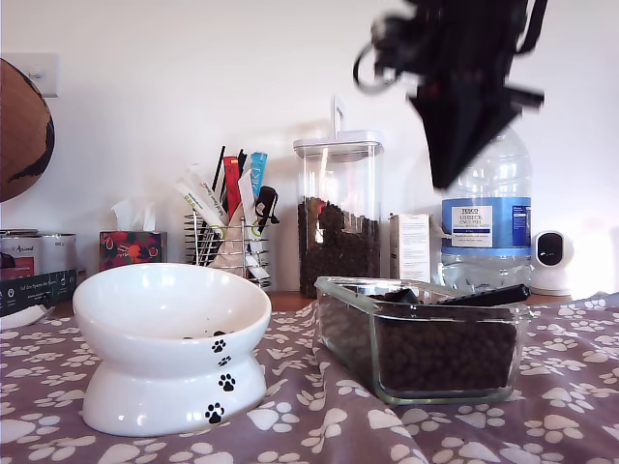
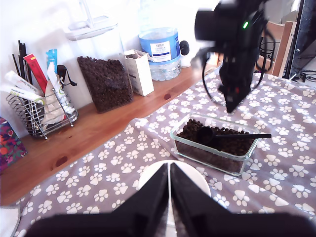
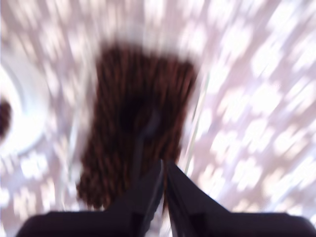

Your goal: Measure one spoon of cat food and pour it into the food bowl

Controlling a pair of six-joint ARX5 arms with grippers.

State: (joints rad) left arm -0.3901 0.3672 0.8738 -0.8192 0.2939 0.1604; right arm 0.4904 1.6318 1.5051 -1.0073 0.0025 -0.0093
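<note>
spoon in kibble, second pincer poised above

my first pincer closed, my second pincer closed

The exterior view is sitting low at table level, facing the wall. The first wrist view is looking down from above the food bowl, across the cloth. The second wrist view, blurred, is looking straight down on the glass dish, which all three views are sharing.
</note>
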